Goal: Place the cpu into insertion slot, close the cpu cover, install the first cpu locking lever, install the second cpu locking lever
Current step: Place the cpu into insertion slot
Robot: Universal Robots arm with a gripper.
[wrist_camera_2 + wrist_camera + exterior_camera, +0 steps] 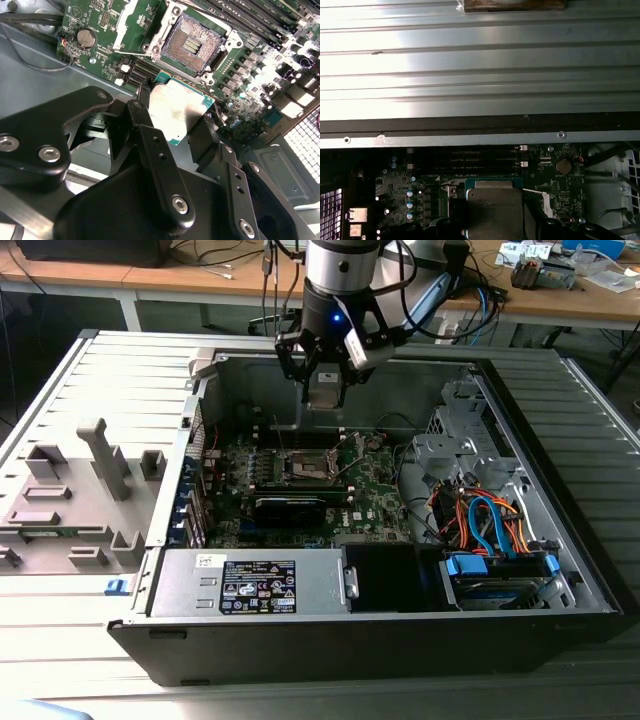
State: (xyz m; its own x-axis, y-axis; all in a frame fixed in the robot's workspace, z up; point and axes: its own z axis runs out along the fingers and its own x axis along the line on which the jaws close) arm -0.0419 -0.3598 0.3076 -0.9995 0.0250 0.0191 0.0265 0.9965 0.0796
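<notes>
**Chip held above the open socket**

The gripper (pixel 325 398) hangs over the open computer case (pixel 330 645), which lies on a ribbed metal table (pixel 70 370). Its black fingers (pixel 144 116) are clamped on opposite edges of the cpu (pixel 176 111), holding the chip flat with its silvery-grey top turned up toward the wrist. In the first wrist view the cpu (pixel 494 212) lies over the green circuit board (pixel 550 175), clear of it and not yet seated.

The insertion slot (pixel 192 45) sits bare on the board, with its dark square contact field showing inside the silver rim. In the exterior view the insertion slot (pixel 305 468) lies below the gripper and a little nearer the camera. The cpu cover (pixel 125 27) is swung up and away beside the socket, so the opening is uncovered.
</notes>
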